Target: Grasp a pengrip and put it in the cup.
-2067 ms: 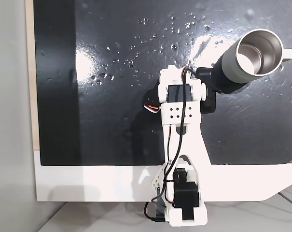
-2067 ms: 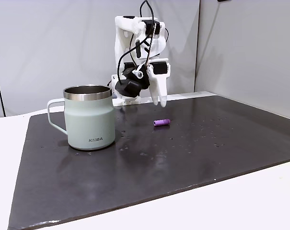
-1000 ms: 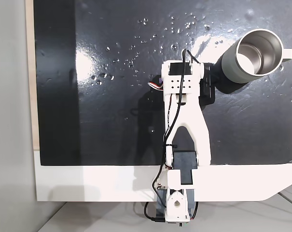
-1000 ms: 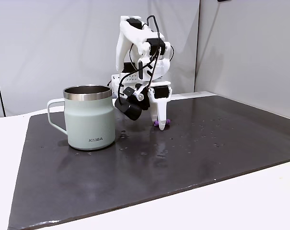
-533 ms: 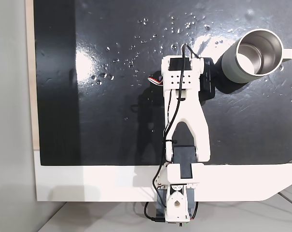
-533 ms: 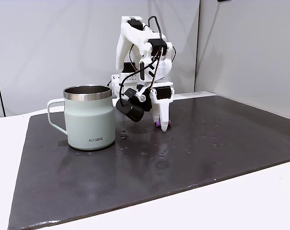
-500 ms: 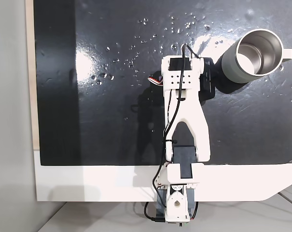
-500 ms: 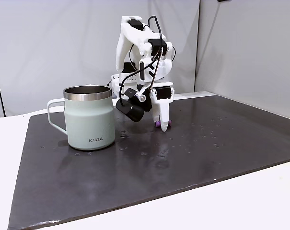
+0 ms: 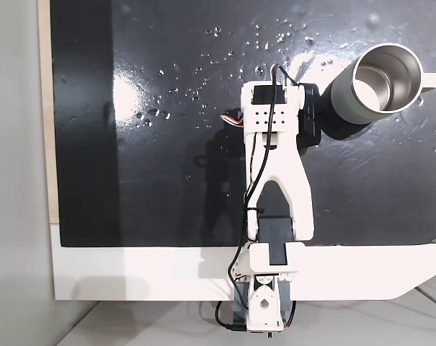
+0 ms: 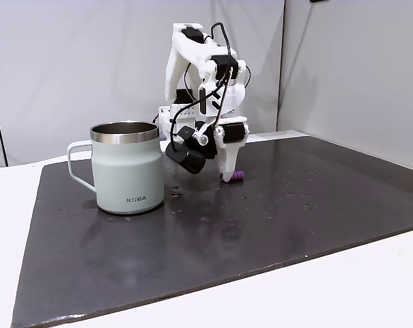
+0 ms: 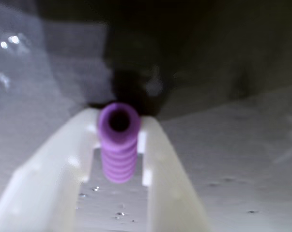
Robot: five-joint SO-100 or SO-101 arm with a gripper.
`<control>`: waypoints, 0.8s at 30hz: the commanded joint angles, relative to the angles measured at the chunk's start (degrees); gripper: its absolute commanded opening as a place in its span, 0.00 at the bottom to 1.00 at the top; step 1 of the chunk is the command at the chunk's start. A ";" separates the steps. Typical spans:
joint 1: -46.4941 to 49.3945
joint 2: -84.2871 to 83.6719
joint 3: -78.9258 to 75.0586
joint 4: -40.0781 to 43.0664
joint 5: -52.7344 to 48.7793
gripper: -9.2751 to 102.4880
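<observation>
In the wrist view we see the two white plastic fingers [image 11: 54, 169] of the gripper [image 11: 118, 126] closed in on the small light-purple ribbed pengrip [image 11: 118, 145], one finger pressing each side of it. The pengrip points along the fingers, its open hollow end at their tips and its ribbed body running back between them. The gap between the fingers is no wider than the pengrip itself, so the claw is nearly closed and has the pengrip clamped.

In the fixed view from the side, we see the gripper [image 10: 228, 179] pointing down at the dark glossy mat [image 10: 274, 225], with a bit of the purple pengrip [image 10: 237, 176] sticking out to the right of the white fingertips, at or just above the mat's surface; we cannot tell whether it touches the mat. The white arm [image 10: 199, 75] stands folded above it, with black cables looping around the joints.

The round pale grey-green mug with the shiny steel inside [image 10: 127, 167] stands upright on the mat to the left of the gripper in this view, its handle turned away to the left, well apart from the pengrip.

In the fixed view from above, we see the arm [image 9: 275, 173] reaching up from the white table edge [image 9: 131, 274] across the mat [image 9: 145, 144], and the cup [image 9: 380, 83] stands at the upper right, near the arm's head, its handle to the right. Small water drops speckle the mat above the arm.
</observation>
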 commanded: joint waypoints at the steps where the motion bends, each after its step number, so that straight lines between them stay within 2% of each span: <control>1: -0.09 5.71 -2.81 4.66 1.14 0.08; 12: 0.00 10.02 -25.49 27.16 2.46 0.08; 19: 2.02 18.72 -26.10 34.80 1.58 0.08; 24: 9.58 28.74 -23.64 36.91 -3.96 0.08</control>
